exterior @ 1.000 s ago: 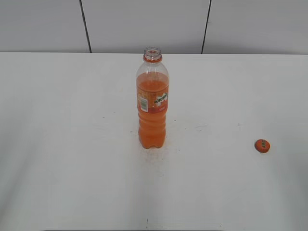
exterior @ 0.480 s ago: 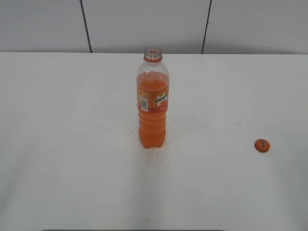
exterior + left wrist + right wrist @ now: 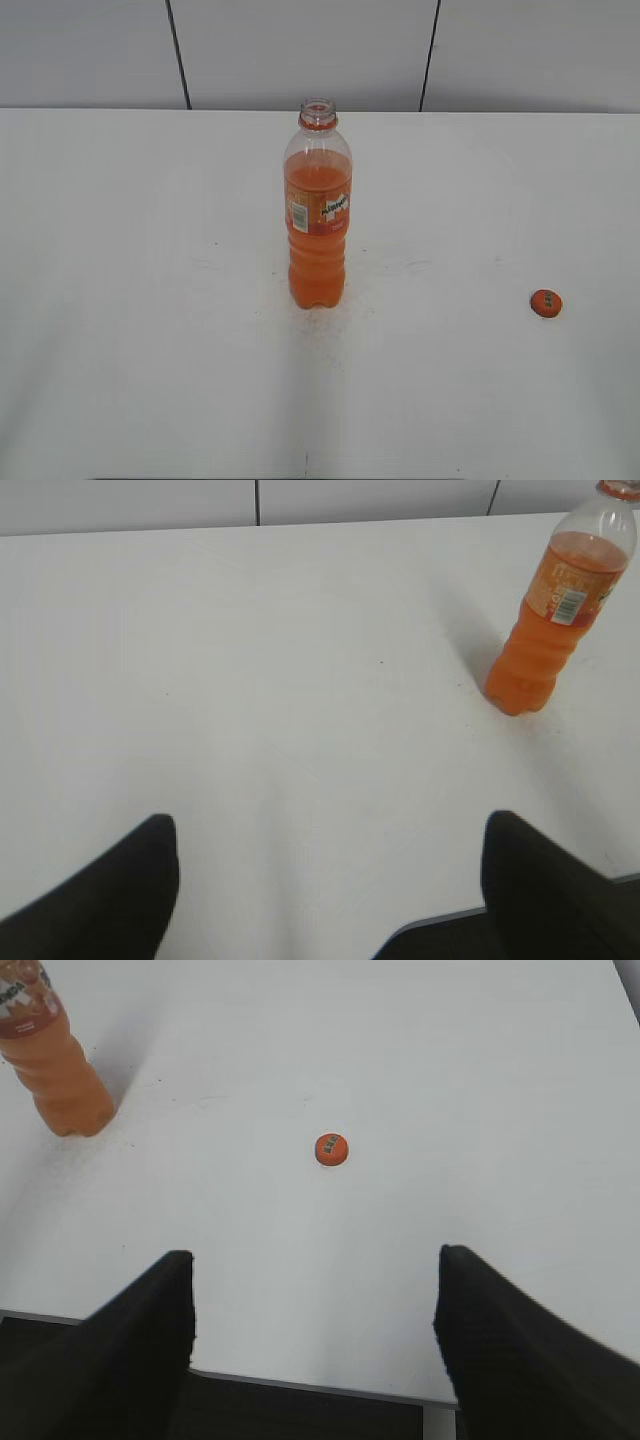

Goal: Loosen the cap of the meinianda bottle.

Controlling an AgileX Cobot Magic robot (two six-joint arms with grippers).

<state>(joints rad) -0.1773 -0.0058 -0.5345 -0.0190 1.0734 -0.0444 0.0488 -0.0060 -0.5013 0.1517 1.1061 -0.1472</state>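
The meinianda bottle (image 3: 318, 215) stands upright in the middle of the white table (image 3: 150, 300) with its neck open and no cap on it. It also shows in the left wrist view (image 3: 555, 610) at the upper right and in the right wrist view (image 3: 55, 1060) at the upper left. The orange cap (image 3: 545, 303) lies flat on the table at the right, apart from the bottle; it also shows in the right wrist view (image 3: 331, 1149). My left gripper (image 3: 328, 825) is open and empty above the table's front edge. My right gripper (image 3: 315, 1260) is open and empty, well short of the cap.
A grey panelled wall (image 3: 300, 50) runs behind the table. The table's front edge (image 3: 300, 1385) shows under the right gripper. Neither arm shows in the exterior view.
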